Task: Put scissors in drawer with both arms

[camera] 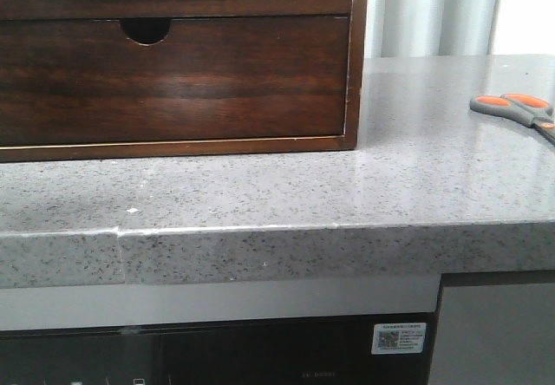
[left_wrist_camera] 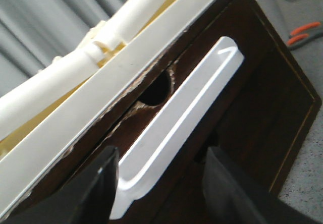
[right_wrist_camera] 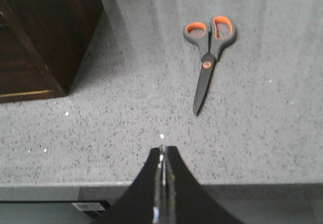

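Grey-handled scissors (right_wrist_camera: 208, 57) lie flat on the counter (right_wrist_camera: 262, 133), well ahead of the closed, empty right claw (right_wrist_camera: 162, 156), blades pointing back toward it, while the wide-open left claw (left_wrist_camera: 159, 181) faces the drawer (left_wrist_camera: 192, 113)

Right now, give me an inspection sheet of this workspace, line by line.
Surface: grey speckled stone countertop, a seam at its front edge.
Job's things: scissors lie closed and flat on the countertop, right of the wooden cabinet. The drawer with the whitish upper rim sits above the notched drawer front.
Clutter: white roll-like things with yellow between them along the cabinet top.
Grippers: left pincer is open, its fingers either side of a white bar handle; right pincer is shut and empty, short of the scissors.
Cables: nothing seen.
Surroundings: pale curtain behind; dark panel with a sticker below.
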